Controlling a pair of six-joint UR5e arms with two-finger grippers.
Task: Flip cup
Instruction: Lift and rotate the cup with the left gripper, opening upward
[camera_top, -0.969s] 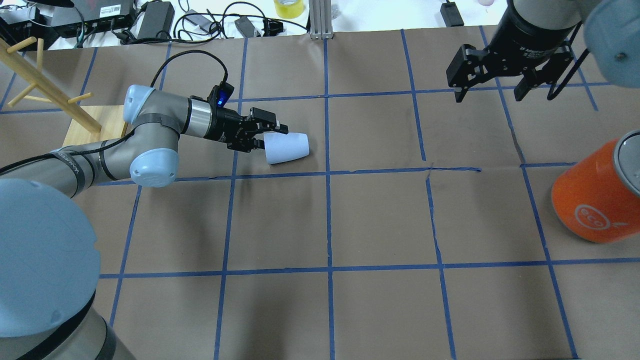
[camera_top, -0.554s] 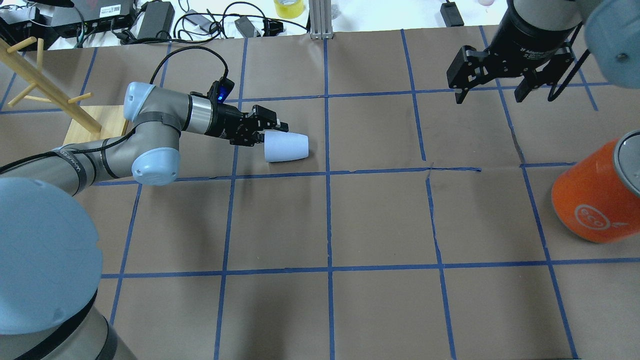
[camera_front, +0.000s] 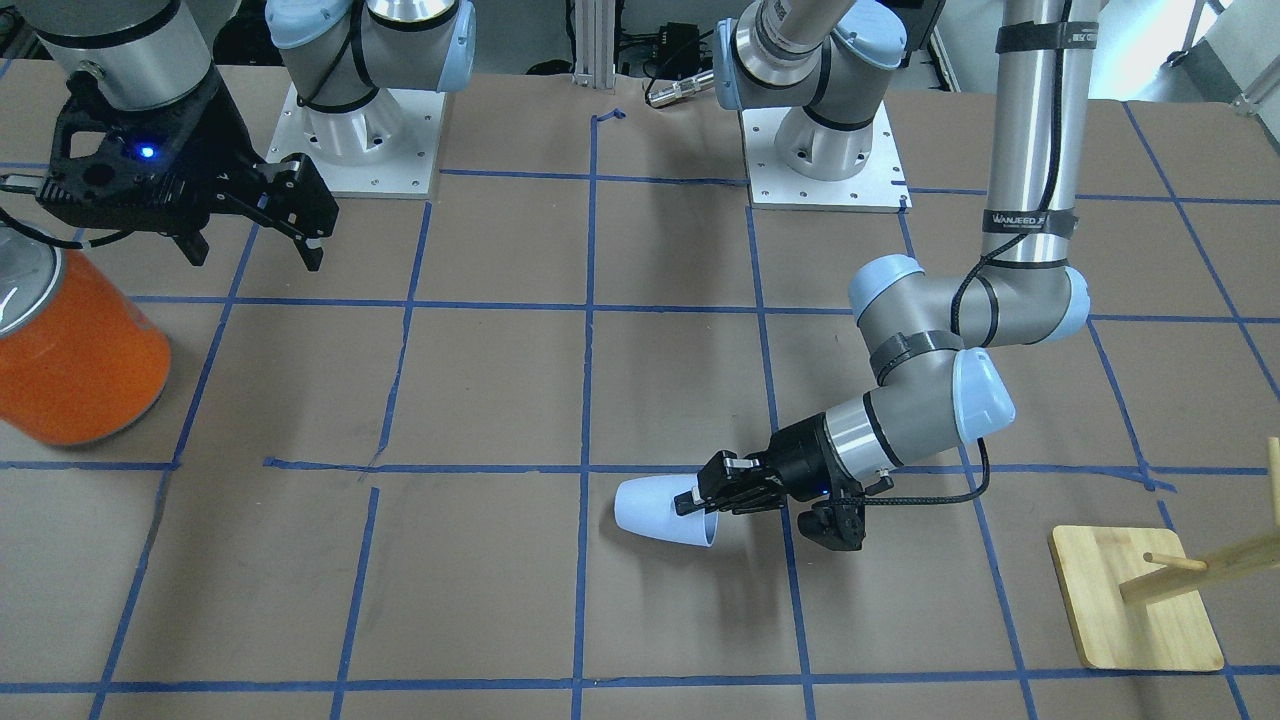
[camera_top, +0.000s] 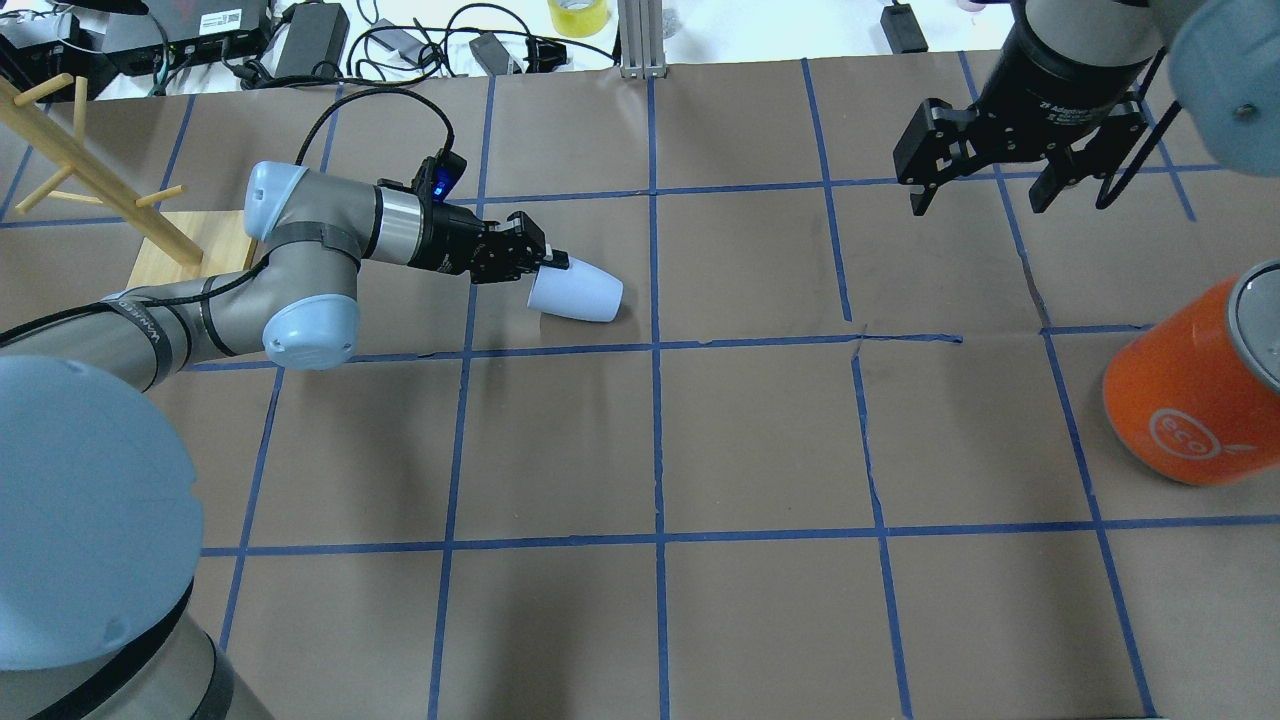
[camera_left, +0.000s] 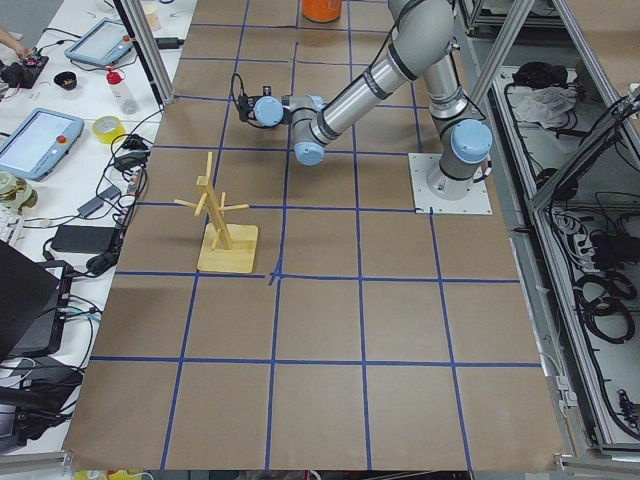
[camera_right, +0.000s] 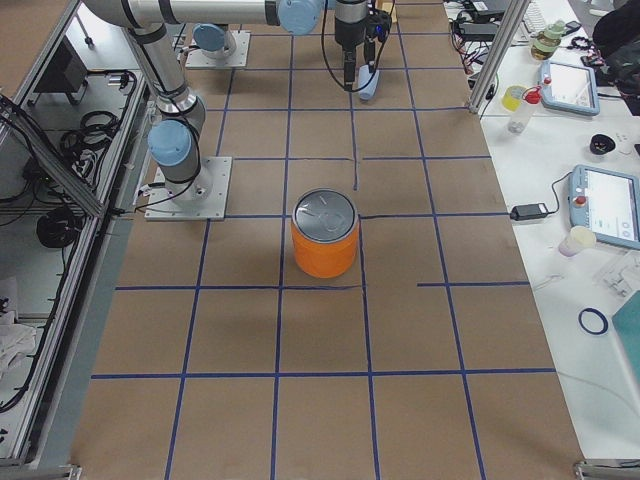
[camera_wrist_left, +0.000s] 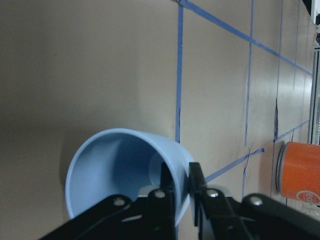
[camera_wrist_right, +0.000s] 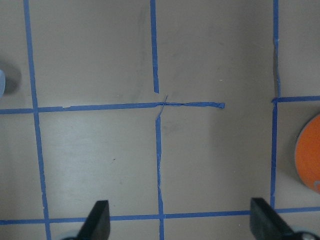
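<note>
The pale bluish-white cup (camera_top: 580, 294) lies on its side on the brown paper, mouth toward my left arm. It also shows in the front view (camera_front: 655, 511) and, from inside, in the left wrist view (camera_wrist_left: 112, 170). My left gripper (camera_top: 552, 264) is shut on the cup's rim. One finger is inside the mouth and one is outside (camera_wrist_left: 196, 186). The base end points away from the arm and sits low at the table. My right gripper (camera_top: 978, 192) is open and empty, high over the far right of the table; it also shows in the front view (camera_front: 255, 245).
A large orange canister (camera_top: 1190, 400) with a silver top stands at the right edge, near my right gripper. A wooden peg rack (camera_top: 190, 255) stands on its board at the far left, behind my left arm. Cables and power bricks (camera_top: 400, 45) lie beyond the far table edge.
My left gripper has shut on the cup's rim. The cup's base end has swung slightly toward the robot. The right gripper has drifted slightly.
</note>
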